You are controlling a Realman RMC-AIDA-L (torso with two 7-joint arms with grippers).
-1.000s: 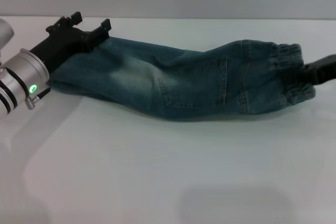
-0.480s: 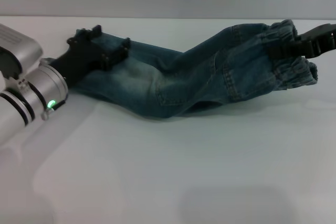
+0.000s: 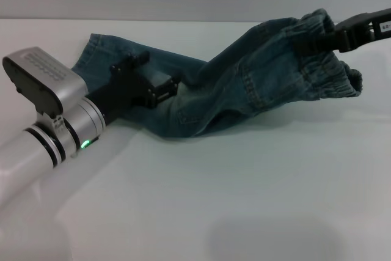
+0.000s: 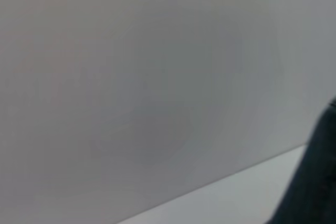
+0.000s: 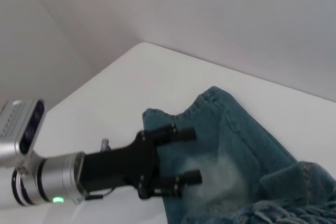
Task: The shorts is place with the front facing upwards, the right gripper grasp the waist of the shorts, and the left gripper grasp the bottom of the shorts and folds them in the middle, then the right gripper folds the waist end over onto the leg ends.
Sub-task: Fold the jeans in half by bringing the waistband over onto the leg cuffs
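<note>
With the shorts (image 3: pixel 208 93) lying lengthwise between the two arms on the counter (image 3: pixel 244 200), right pincer (image 3: pixel 333 38) clamps the raised waist (image 3: pixel 321 59); the leg ends (image 3: pixel 98 50) lie far opposite it, beside the left pincer (image 3: pixel 153 80), which stands open and holds nothing.

The right gripper (image 3: pixel 333 33) has risen and drawn leftward, carrying the waist (image 3: pixel 324 59) off the table (image 3: pixel 244 200) so that end of the shorts (image 3: pixel 232 90) now hangs in the air, where a second ago it lay flat at the far right. The left gripper (image 3: pixel 153 77) has moved right, from the leg ends (image 3: pixel 91 50) onto the middle of the legs, fingers spread over the denim. The hems it covered now lie bare at the far left.
</note>
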